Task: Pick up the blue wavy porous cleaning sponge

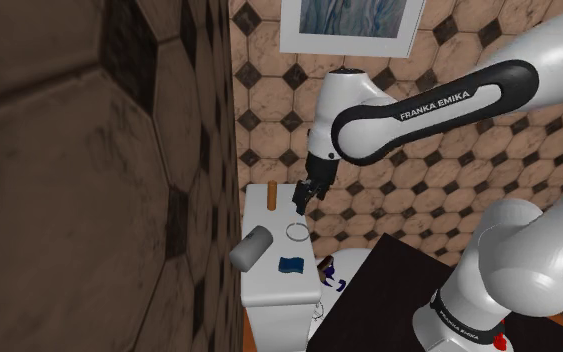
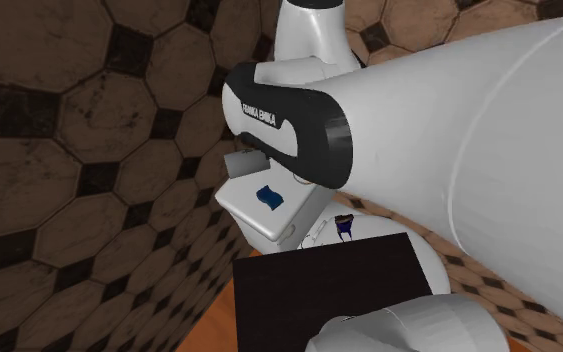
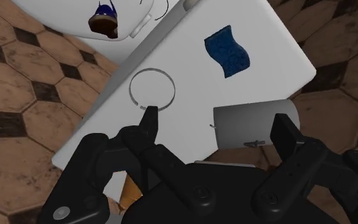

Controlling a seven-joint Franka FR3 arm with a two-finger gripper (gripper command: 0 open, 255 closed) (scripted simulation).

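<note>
The blue wavy sponge [image 1: 291, 265] lies flat on the white toilet tank lid [image 1: 269, 290], near its edge toward the bowl. From the second exterior view the sponge [image 2: 267, 196] is a small dark blue patch on the lid [image 2: 252, 219]. My gripper [image 1: 306, 203] hangs above the lid's far end, well short of the sponge. In the wrist view the gripper [image 3: 217, 127] is open, its fingers [image 3: 149, 121] wide apart with nothing between them, and the sponge [image 3: 227, 51] lies ahead of them, beyond a thin ring [image 3: 151, 89].
A grey cylinder [image 1: 252, 248] lies on the lid beside the sponge, by the dark tiled wall [image 1: 89, 170]. A thin ring [image 1: 298, 232] and a small brown upright cylinder [image 1: 269, 196] share the lid. A blue and brown object [image 1: 327, 270] sits over the bowl. The black stand top [image 1: 399, 290] is close by.
</note>
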